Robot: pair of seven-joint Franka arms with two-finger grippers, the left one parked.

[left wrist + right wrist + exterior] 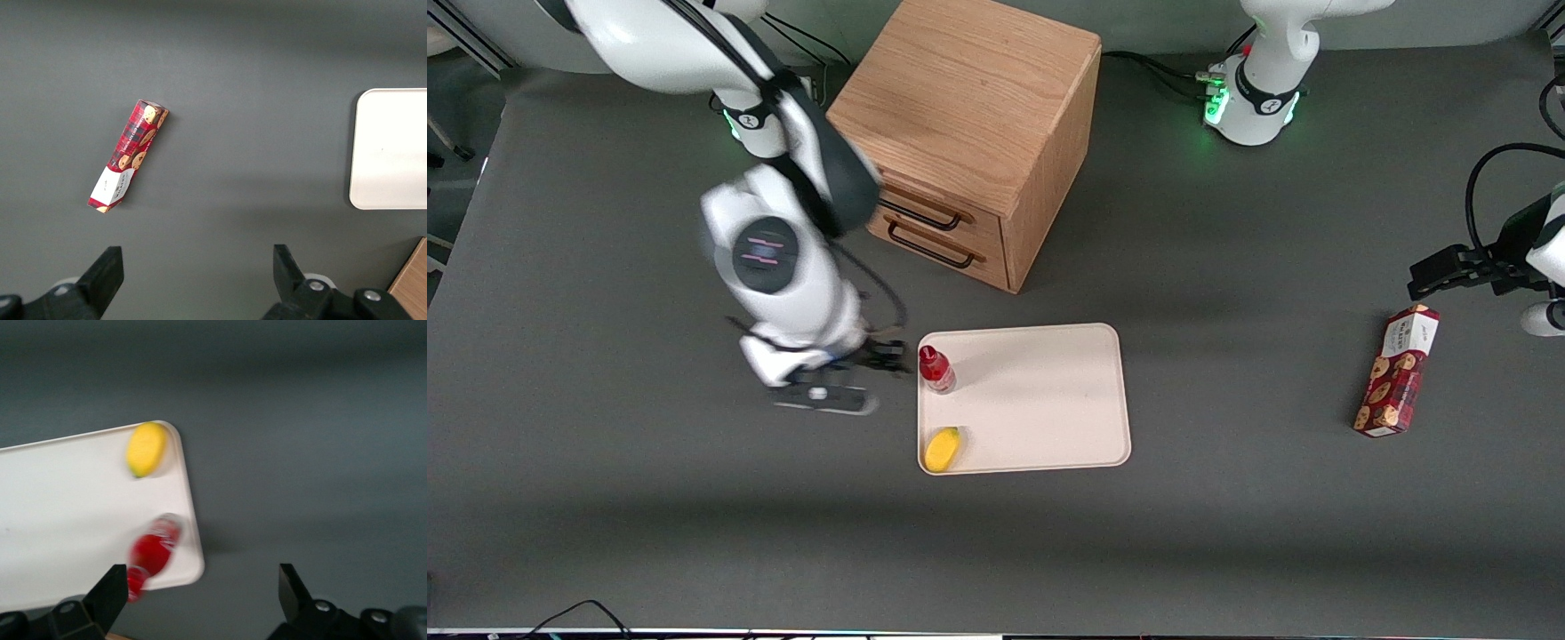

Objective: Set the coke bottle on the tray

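Nearest the front camera, a yellow lemon-like fruit [942,449] is lying in a corner of the flat beige rectangular tray [1040,400] with rounded corners and a low rim, at about 7 o'clock from the tray's middle.

Next out, the small red coke bottle [936,369] with its red cap is standing upright on the tray, just inside the rim on the working arm's end, at about 9 o'clock from the tray's middle and apart from the fruit.

Just beside that rim, over bare grey table [605,498], the black two-finger gripper [876,356] is moving high up, well clear of the bottle. Its fingers [107,597] are standing spread wide in the right wrist view, released and holding nothing.

Toward the parked arm's end, a red plaid biscuit box [1398,371] is lying flat, well apart from the tray.

Farthest out, a wooden two-drawer cabinet [969,133] with dark handles is sitting at about 11 o'clock from the tray.
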